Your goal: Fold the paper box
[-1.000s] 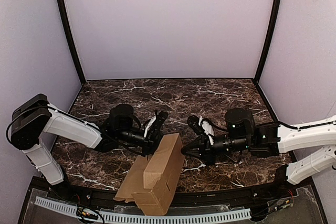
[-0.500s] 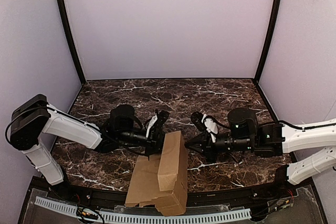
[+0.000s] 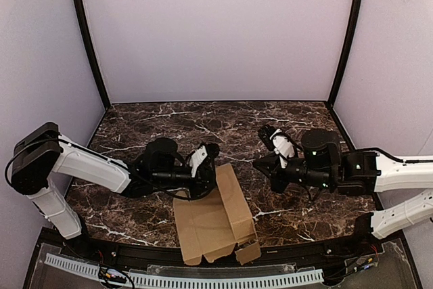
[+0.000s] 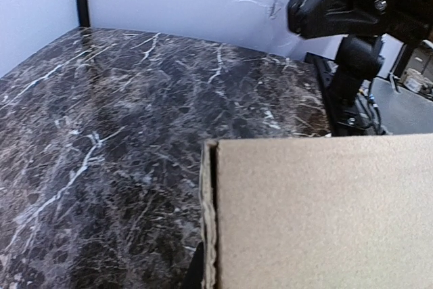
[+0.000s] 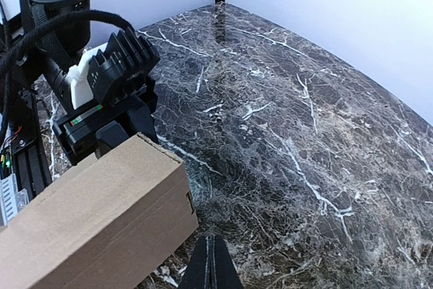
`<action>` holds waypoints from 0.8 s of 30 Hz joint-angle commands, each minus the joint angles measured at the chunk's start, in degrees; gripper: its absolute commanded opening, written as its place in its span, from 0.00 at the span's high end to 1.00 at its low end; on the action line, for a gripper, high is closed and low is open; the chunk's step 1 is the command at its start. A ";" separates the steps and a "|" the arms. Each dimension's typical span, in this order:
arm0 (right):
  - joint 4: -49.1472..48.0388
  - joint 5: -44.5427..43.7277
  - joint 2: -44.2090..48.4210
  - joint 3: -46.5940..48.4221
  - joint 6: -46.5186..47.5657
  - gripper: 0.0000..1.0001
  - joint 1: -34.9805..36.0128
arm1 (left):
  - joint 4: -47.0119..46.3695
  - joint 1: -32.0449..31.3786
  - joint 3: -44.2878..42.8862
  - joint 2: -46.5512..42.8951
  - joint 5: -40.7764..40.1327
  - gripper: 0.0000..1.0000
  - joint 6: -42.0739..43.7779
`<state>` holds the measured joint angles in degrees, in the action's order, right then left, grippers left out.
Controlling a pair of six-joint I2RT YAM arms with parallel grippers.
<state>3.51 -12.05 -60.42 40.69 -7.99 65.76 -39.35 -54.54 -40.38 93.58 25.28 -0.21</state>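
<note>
The left gripper (image 3: 208,170) is clamping its jaws on the far left edge of the paper box (image 3: 210,225). In the left wrist view the cardboard edge is sitting right at the fingers, with one dark finger showing just left of it and the other hidden behind the panel. The right gripper (image 3: 258,164) is hovering with its jaws pressed together and holding nothing (in its own wrist view the two tips are meeting in a single point, with only a thin seam between them). It is hanging just right of the box's far corner, close to it but not touching.

The paper box is held up above the desk (image 3: 203,123) between the two arms, toward the near edge. Its wide brown panel is hanging on the left side. A narrower panel is running along its right side, and small flaps are sticking out at the near end. Both arms are reaching inward from the sides, their wrists facing each other across the box.
</note>
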 commanded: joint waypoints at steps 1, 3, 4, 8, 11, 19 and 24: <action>1.49 -4.94 -1.04 2.90 0.34 1.00 0.35 | 1.33 -0.09 -0.15 0.78 -12.55 1.00 4.05; 1.45 -5.61 -2.45 3.52 0.29 1.00 0.34 | 0.08 -0.12 -0.18 2.24 -15.57 1.00 4.70; 1.33 -5.95 -3.24 3.79 0.14 1.00 0.25 | -0.61 -0.14 -0.25 3.28 -16.42 1.00 4.98; -0.01 -5.09 -6.73 5.04 -1.38 1.00 -0.68 | -2.43 -0.14 -0.83 6.66 -18.66 1.00 5.94; -2.29 -3.09 -9.57 5.73 -2.29 1.00 -1.29 | -3.48 -0.14 -1.25 8.40 -20.50 1.00 5.88; -8.98 -0.38 -17.40 7.09 -4.55 1.00 -2.43 | -4.16 -0.15 -2.93 12.51 -22.86 1.00 5.26; -12.79 1.74 -22.21 7.93 -4.54 1.00 -3.36 | -3.88 -0.15 -3.27 13.57 -22.94 1.00 4.30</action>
<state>-3.81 -12.38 -79.81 46.63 -11.66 63.33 -42.57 -54.54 -42.52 106.69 3.29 4.80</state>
